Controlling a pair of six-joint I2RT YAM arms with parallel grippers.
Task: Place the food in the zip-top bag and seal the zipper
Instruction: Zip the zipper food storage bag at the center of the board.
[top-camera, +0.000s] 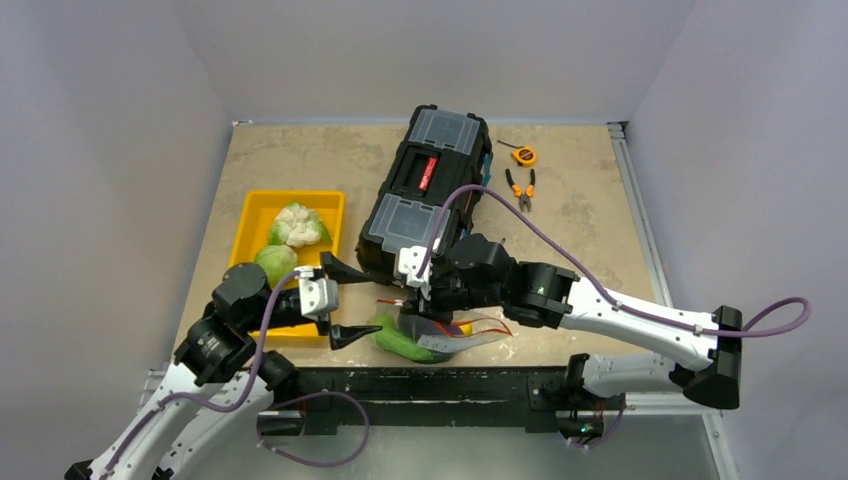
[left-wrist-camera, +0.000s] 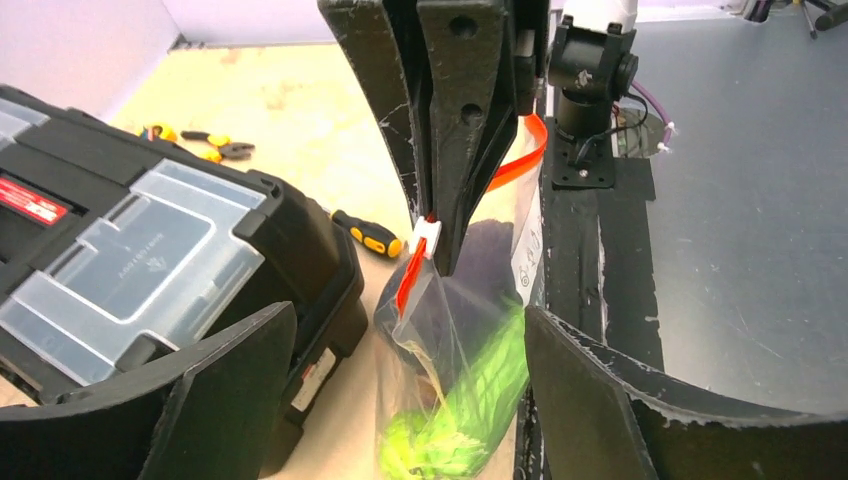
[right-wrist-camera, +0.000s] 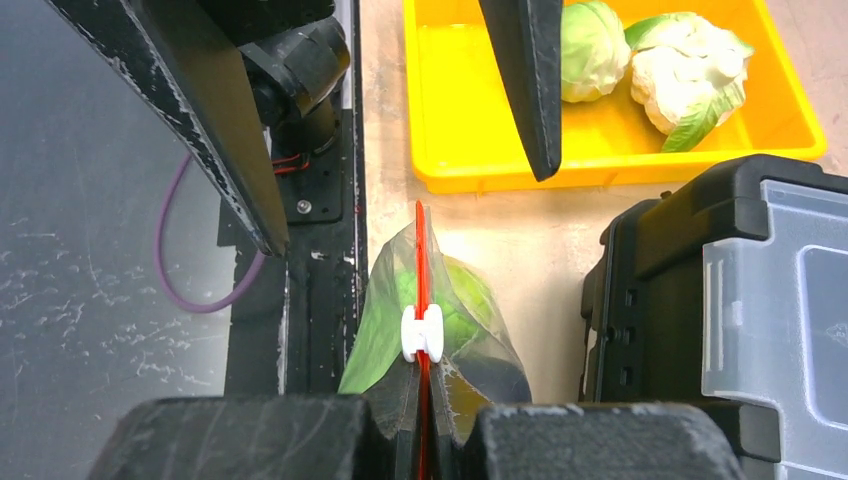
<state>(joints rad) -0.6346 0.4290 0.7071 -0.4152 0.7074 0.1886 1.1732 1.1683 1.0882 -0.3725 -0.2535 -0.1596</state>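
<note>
Right fingers (right-wrist-camera: 580, 440) pinch thin red-orange zipper (right-wrist-camera: 420, 250) of crinkled clear zip-top bag (right-wrist-camera: 478, 335) at near worktop (right-wrist-camera: 500, 240) edge; left fingers (left-wrist-camera: 225, 400) spread wide.

Clear zip-top bag (left-wrist-camera: 458, 305) upright, green food (left-wrist-camera: 488, 378) inside, red-orange zipper (right-wrist-camera: 421, 250) on top, cabbage (right-wrist-camera: 592, 48), cauliflower (right-wrist-camera: 680, 62) in yellow tray (right-wrist-camera: 460, 120)

Clear glossy plastic bag (left-wrist-camera: 462, 318), matt black toolbox (left-wrist-camera: 292, 238)
</note>
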